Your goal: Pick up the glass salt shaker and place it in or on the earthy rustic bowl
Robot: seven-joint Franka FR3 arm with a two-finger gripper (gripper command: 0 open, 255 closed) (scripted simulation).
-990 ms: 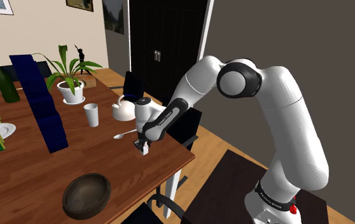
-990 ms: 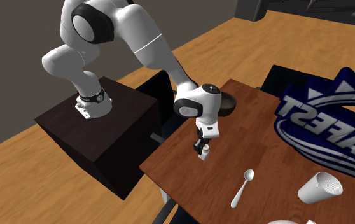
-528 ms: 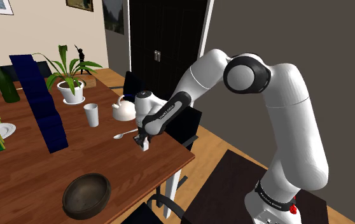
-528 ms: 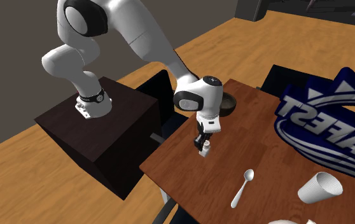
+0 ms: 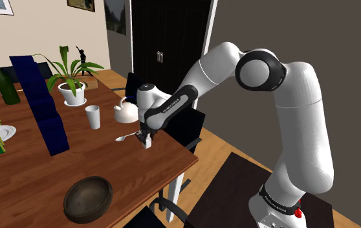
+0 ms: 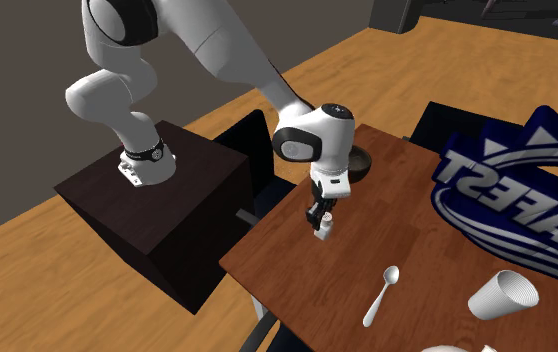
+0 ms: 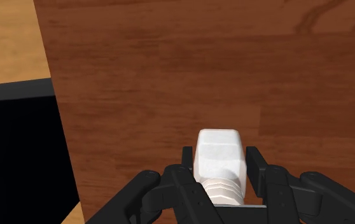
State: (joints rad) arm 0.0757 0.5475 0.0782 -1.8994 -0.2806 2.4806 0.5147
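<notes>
The salt shaker (image 7: 219, 154), a small white square bottle with a ribbed neck, is clasped between the two black fingers of my gripper (image 7: 219, 170). In the shoulder view the gripper (image 5: 146, 138) holds the shaker (image 5: 147, 144) a little above the wooden table (image 5: 37, 175), near its corner and beside the spoon. The dark brown bowl (image 5: 88, 199) sits at the table's near edge, well toward that view's lower left of the gripper. In the second exterior view the shaker (image 6: 323, 229) hangs under the gripper (image 6: 321, 217), and the bowl (image 6: 361, 164) is partly hidden behind the hand.
A spoon (image 5: 127, 136), a white cup (image 5: 93, 117) and a white teapot (image 5: 126, 113) lie close by. A tall dark blue sign (image 5: 41, 103), a potted plant (image 5: 72, 83) and a green bottle (image 5: 3, 83) stand farther off. A black chair (image 5: 191, 128) is beside the table's corner.
The gripper has risen with the shaker and drifted slightly toward the spoon, up and left in the shoulder view. The arm's elbow has swung higher.
</notes>
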